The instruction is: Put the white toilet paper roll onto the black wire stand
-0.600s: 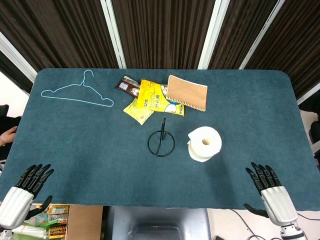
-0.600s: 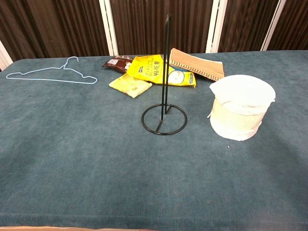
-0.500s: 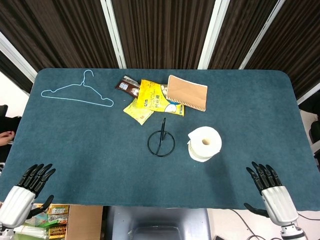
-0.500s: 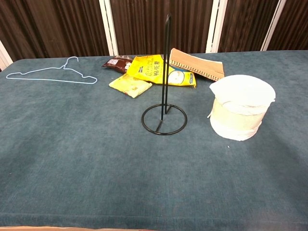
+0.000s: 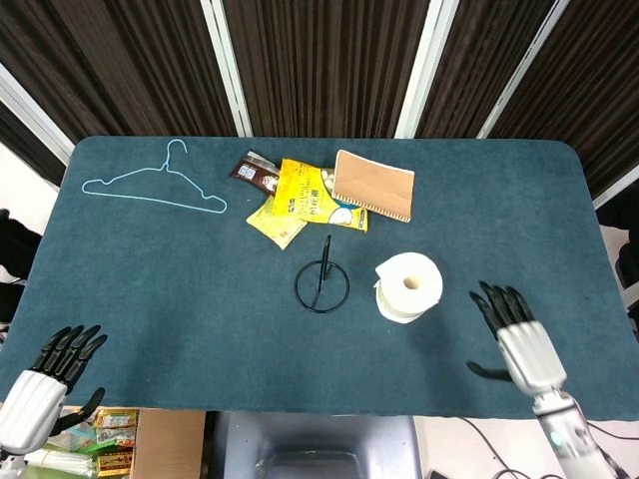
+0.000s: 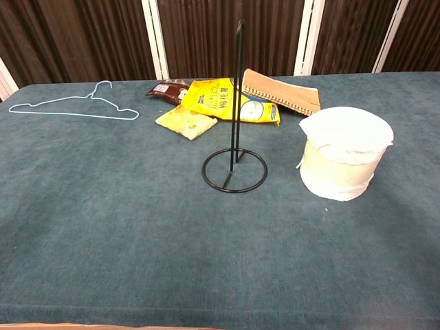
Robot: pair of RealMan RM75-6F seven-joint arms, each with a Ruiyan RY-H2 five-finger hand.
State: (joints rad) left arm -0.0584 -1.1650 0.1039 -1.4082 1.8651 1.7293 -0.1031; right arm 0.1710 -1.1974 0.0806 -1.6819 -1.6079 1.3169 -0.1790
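The white toilet paper roll (image 5: 408, 286) (image 6: 344, 162) stands on end on the blue table, hole facing up. Just to its left is the black wire stand (image 5: 321, 281) (image 6: 234, 148), a round base with two close upright rods joined at the top, nothing on it. My right hand (image 5: 518, 340) hovers open over the table to the right of the roll, fingers spread, a hand's width away. My left hand (image 5: 48, 378) is open at the front left corner, far from both. Neither hand shows in the chest view.
Behind the stand lie yellow snack bags (image 5: 305, 199), a brown packet (image 5: 256, 174) and a spiral notebook (image 5: 373, 185). A light blue wire hanger (image 5: 152, 186) lies at the back left. The table's front edge (image 5: 300, 409) runs just below the hands.
My right hand has moved forward and left over the table toward the roll. The left hand has barely shifted. Roll and stand have not moved.
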